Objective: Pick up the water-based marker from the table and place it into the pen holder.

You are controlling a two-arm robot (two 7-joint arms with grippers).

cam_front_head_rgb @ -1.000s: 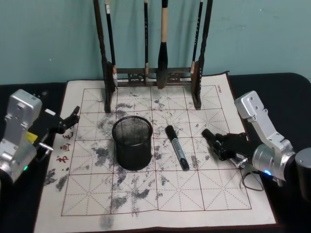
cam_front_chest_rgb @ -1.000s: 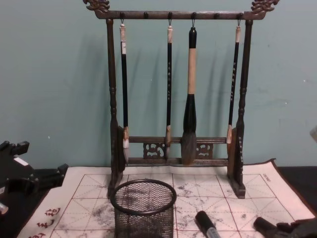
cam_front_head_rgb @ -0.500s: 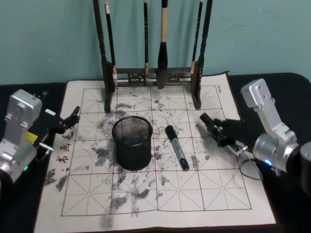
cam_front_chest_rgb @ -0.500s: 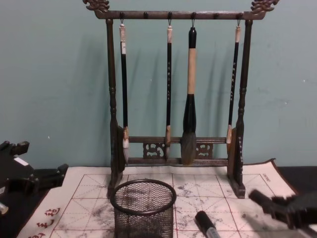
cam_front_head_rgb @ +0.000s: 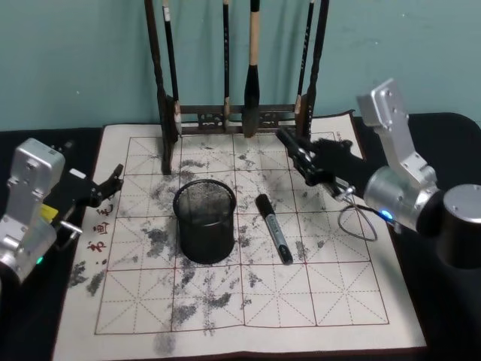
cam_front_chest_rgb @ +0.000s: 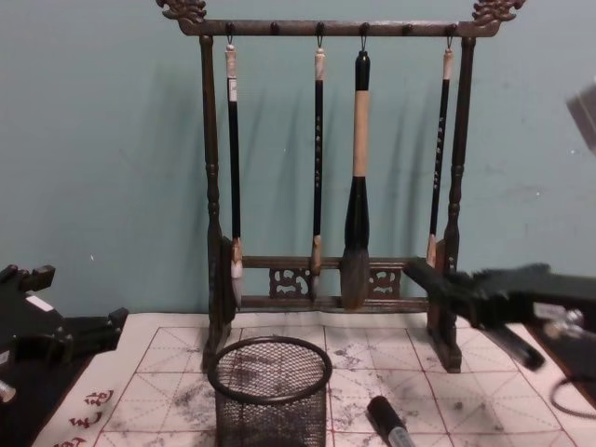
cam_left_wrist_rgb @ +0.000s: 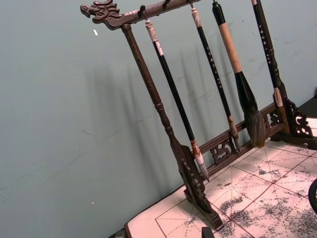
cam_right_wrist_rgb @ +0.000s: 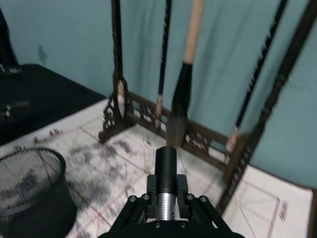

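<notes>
Marker [cam_front_head_rgb: 273,228] lies beside pen holder [cam_front_head_rgb: 204,226], apart from right end effector [cam_front_head_rgb: 295,156], its jaws parted and empty.

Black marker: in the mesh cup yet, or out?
Out. The black water-based marker lies flat on the cream grid cloth beside the black wire-mesh pen holder.

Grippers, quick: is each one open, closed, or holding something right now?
Left gripper: open, empty.
Right gripper: cannot be told; the marker lies on the cloth.
</notes>
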